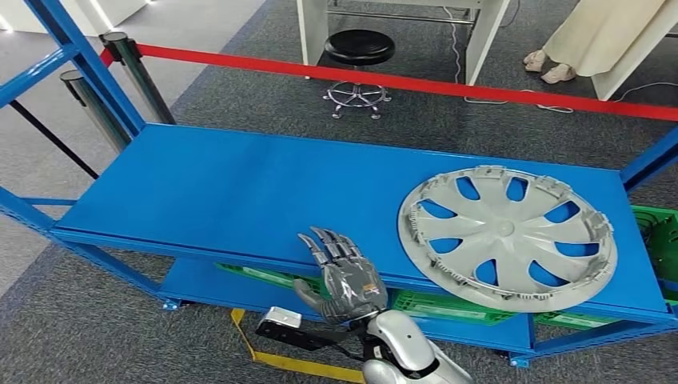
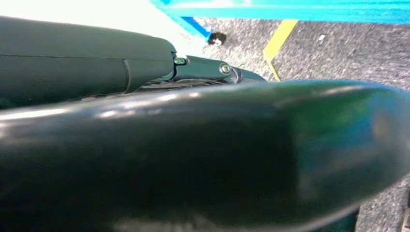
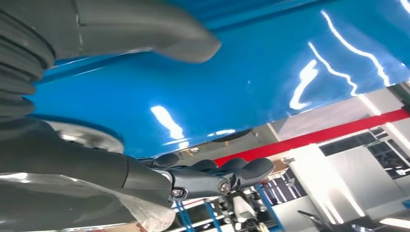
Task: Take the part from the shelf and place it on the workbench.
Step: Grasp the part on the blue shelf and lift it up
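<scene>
We see our right hand (image 1: 345,280) at the front edge of the blue shelf (image 1: 240,192), fingers spread wide and holding nothing, the grey wheel cover (image 1: 506,237) lying flat on the shelf, well apart at our hand's two o'clock, our left hand's state we cannot tell

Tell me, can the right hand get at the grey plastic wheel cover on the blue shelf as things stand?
Probably yes. The right hand is open at the blue shelf's front edge, and bare shelf alone lies between it and the grey plastic wheel cover.
</scene>
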